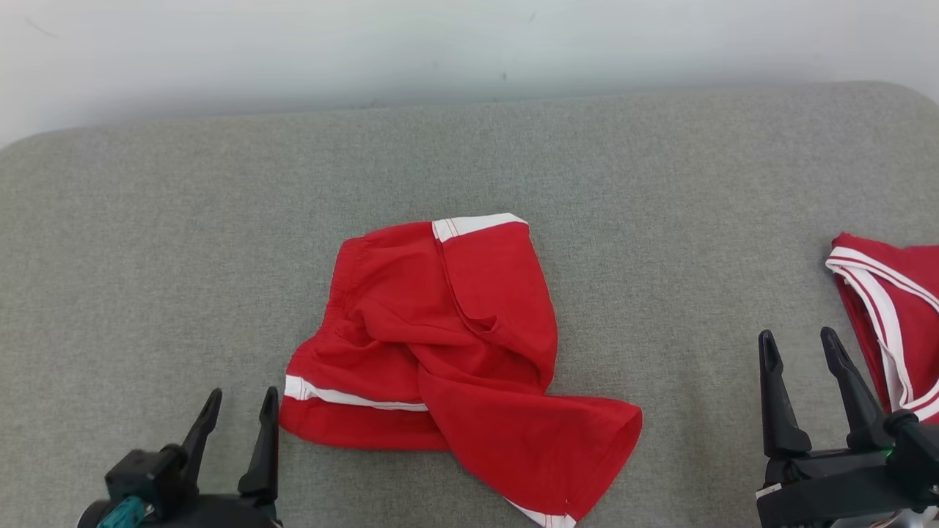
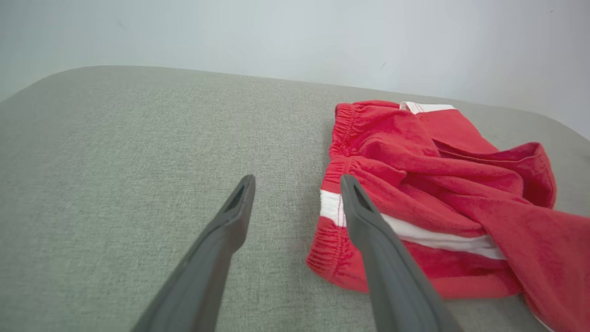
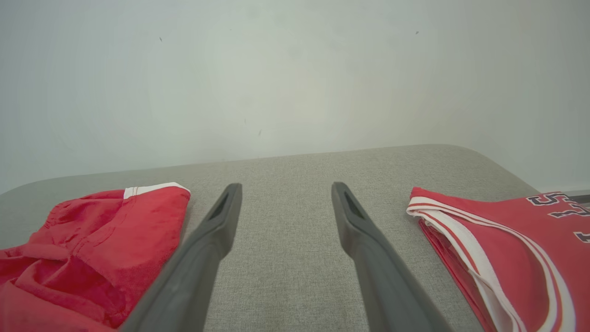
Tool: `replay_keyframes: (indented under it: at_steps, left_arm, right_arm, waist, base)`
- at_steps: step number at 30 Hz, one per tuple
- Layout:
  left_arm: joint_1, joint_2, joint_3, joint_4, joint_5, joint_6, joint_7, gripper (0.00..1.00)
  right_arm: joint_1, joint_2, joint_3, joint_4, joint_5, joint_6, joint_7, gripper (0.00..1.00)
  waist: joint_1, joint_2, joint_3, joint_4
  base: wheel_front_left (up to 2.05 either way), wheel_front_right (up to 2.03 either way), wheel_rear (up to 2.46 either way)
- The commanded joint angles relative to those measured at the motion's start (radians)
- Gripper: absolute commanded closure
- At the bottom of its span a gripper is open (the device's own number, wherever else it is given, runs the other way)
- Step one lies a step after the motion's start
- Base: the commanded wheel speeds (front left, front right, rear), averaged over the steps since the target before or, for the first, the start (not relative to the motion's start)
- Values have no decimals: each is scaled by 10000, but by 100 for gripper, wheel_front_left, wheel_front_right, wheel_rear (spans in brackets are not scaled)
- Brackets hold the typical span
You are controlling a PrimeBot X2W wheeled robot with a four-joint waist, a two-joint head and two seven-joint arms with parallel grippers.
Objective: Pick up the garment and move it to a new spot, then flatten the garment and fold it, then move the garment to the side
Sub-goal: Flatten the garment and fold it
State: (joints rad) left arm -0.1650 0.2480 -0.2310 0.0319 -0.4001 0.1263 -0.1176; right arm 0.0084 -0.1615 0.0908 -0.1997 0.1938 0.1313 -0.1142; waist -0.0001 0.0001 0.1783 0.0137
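Observation:
The garment (image 1: 447,345) is a pair of red shorts with white stripes, lying crumpled and twisted in the middle of the grey padded table (image 1: 147,242). My left gripper (image 1: 242,400) stands open just left of the shorts' striped lower-left corner, nothing between its fingers. In the left wrist view the garment (image 2: 438,184) lies to the right of the left gripper (image 2: 297,180), whose right finger overlaps its striped hem. My right gripper (image 1: 798,337) is open over bare table, well right of the shorts. The right wrist view puts the right gripper (image 3: 286,186) between the garment (image 3: 106,240) and a jersey.
A red jersey (image 1: 895,315) with white trim lies at the table's right edge, just right of my right gripper; its dark lettering appears on the jersey (image 3: 516,244) in the right wrist view. A pale wall (image 1: 440,44) runs behind the table. Bare grey surface lies left of and behind the shorts.

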Motion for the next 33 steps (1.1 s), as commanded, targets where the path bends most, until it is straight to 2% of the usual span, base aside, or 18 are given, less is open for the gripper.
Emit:
replay_keyframes:
  at_steps: [1,6,9,14,18,21,33]
  left_arm:
    - [255,5,83,89,-76,69,-127,0]
    - [389,75,357,-14,-31,289,-574,0]
    - [303,55,713,-710,288,706,-1119,0]
    - [-10,34,1006,-1508,649,907,-1385,0]
    - [-157,57,1102,-1633,946,771,-1456,0]
    - [474,240,686,-645,1626,527,-1462,0]
    - [304,85,604,-27,1798,381,-1465,0]
  right_arm:
    - [-4,-57,-21,22,84,-11,15,0]
    - [29,-87,-112,-85,2,-11,-7,0]
    - [-159,-169,-136,-201,-177,-11,-114,0]
    - [-270,-262,28,-202,-336,-11,-129,0]
    - [-294,-327,376,-101,-440,-11,-32,0]
    - [185,-222,692,459,-418,-11,-53,0]
    - [482,-33,660,634,-498,-11,-37,0]
  waist:
    - [1,-1,-121,23]
    - [1,-1,-294,96]
    - [1,-1,-466,177]
    - [1,-1,-716,254]
    - [1,-1,-987,285]
    - [1,-1,-1395,286]
    - [1,-1,-1524,262]
  base:
    - [0,0,0]
    - [0,0,0]
    - [0,0,0]
    - [0,0,0]
    - [0,0,0]
    - [0,0,0]
    - [0,0,0]
